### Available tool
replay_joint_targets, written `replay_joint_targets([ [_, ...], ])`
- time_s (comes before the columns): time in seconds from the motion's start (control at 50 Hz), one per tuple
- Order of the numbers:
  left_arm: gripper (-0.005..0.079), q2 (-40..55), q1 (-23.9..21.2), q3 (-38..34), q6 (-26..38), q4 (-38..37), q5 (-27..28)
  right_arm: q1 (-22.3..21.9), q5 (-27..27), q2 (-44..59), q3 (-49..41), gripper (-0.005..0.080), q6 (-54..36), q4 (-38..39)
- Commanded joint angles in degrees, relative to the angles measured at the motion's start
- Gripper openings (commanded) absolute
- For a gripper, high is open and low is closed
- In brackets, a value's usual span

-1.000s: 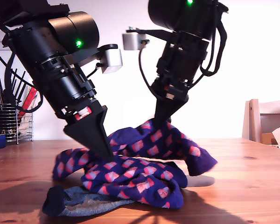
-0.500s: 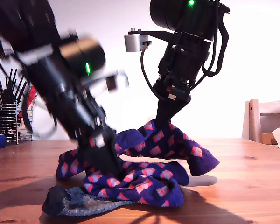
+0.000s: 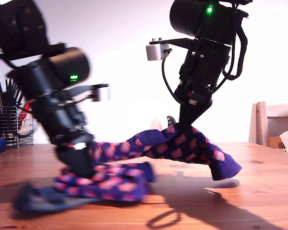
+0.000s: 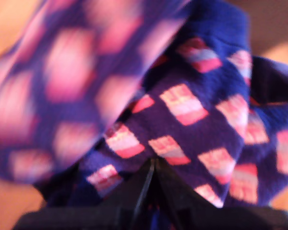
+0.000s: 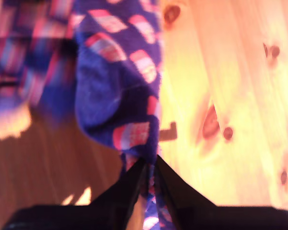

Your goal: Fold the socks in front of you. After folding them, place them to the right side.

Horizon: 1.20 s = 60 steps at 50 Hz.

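My first black pincer (image 4: 152,179) is pinched onto the checked navy-purple knit sock (image 4: 192,124), jaws nearly together. My second black pincer (image 5: 150,175) likewise clamps checked knit fabric, its arm angled steeply down toward the tabletop.

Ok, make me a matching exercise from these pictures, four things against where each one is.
1. raised checked sock
2. grey-blue sock
3. wire rack
4. wooden chair

A. at the exterior view's right edge
B. lying lowest, flat
C. at the exterior view's left edge
D. hanging in the air

Pairs: 1-D, 2-B, 3-C, 4-A.
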Motion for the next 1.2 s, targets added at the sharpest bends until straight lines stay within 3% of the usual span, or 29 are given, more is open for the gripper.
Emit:
replay_joint_targets([
  [0.0, -0.0024, 4.1, 2.9, -3.5, 1.4, -2.8, -3.1, -0.1, 0.0, 0.9, 0.5, -0.0011, -1.2, -0.5],
  [0.28, -0.0023, 4.1, 8.7, -3.5, 2.7, -3.1, -5.4, -2.8, 2.8, 0.9, 0.5, -0.0011, -5.9, -0.7],
  [0.56, -0.0023, 4.1, 13.3, -3.5, 2.7, -2.5, -5.9, -4.2, 1.7, 1.0, 0.5, -0.0011, -5.9, -7.1],
  [0.68, -0.0023, 4.0, 13.7, -3.5, 2.6, -2.4, -5.9, -3.5, -0.5, 1.3, 0.5, -0.0012, -5.9, -6.6],
  [1.08, -0.0023, 3.9, 13.3, -3.3, 1.0, -2.6, -5.0, -1.1, -0.7, 6.1, 0.4, -0.0012, -4.8, -6.2],
  [1.18, 0.0011, 3.5, 13.3, -2.5, 0.5, -3.3, -5.0, -1.1, -1.1, 7.5, 0.4, -0.0012, -4.1, -6.7],
])
